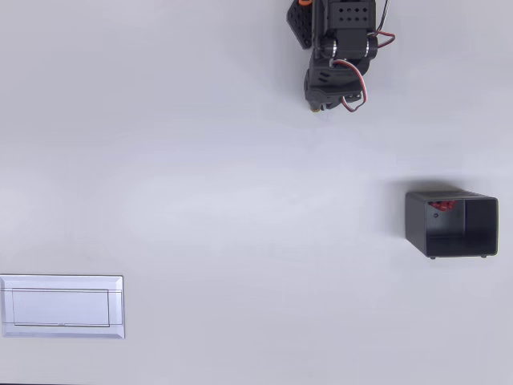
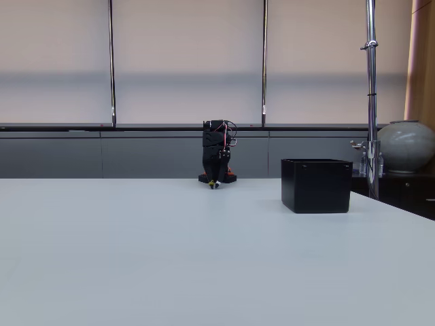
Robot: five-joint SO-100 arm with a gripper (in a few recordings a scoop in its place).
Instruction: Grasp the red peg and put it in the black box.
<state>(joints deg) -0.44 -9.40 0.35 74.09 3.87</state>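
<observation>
Red peg (image 1: 440,205) inside black box (image 1: 451,224) (far wall); hand (image 1: 319,103) folded, grip state unclear

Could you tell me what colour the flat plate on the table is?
White, best seen in the overhead view: plate.

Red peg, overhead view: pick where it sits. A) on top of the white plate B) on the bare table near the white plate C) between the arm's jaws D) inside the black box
D: the red peg shows as a small red spot inside the black box, near its upper left corner, far from the white plate and apart from the folded arm.
</observation>
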